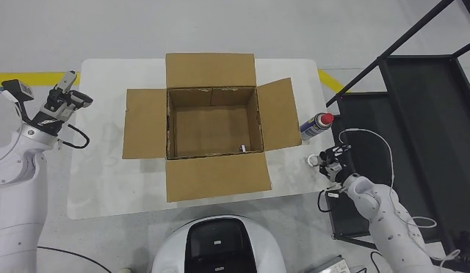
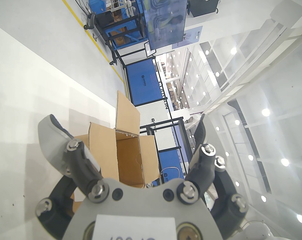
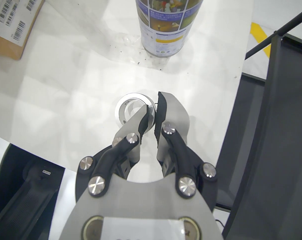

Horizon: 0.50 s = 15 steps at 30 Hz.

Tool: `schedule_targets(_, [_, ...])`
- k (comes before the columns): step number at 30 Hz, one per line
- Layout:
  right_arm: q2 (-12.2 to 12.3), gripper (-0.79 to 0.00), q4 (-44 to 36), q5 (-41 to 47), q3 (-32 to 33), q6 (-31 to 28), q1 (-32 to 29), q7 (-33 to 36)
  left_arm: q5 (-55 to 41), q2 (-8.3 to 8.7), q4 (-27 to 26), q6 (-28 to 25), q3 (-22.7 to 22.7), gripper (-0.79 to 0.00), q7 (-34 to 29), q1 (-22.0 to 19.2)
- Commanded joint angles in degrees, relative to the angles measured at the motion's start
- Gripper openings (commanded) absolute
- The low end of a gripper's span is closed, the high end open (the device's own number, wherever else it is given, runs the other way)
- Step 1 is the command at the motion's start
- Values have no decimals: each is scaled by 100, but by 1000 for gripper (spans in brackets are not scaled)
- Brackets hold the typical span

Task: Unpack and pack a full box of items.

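1. White rectangular table (image 1: pixel 103 177).
2. Open brown cardboard box (image 1: pixel 217 176) at table centre, four flaps splayed.
3. Red-capped blue-and-white spray can (image 1: pixel 316 125) upright, just beside the box's right flap.
4. Left gripper (image 2: pixel 124 123): fingers wide apart, at the table's left edge.
5. Right gripper (image 3: pixel 154 111): pinching the wall of a small silver metal ring (image 3: pixel 127 108) near the can.

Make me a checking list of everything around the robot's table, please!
Surface: white table.
Job's things: cardboard box open, one small item inside; spray can upright beside a flap; metal ring on the table.
Clutter: tiny dark specks near the can.
Tools: left tool open, holding nothing; right tool shut on the ring's wall.
Cables: white cable near the rack.
Surroundings: black rack; yellow floor line.
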Motion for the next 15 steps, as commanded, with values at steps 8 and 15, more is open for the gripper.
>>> schedule_targets(8, [-37, -785, 412, 976, -89, -281, 270, 524, 0, 0, 0, 0, 0, 0, 0, 0])
schedule_targets(15, [-49, -785, 596, 1940, -86, -633, 426, 978, 0, 0, 0, 0, 0, 0, 0, 0])
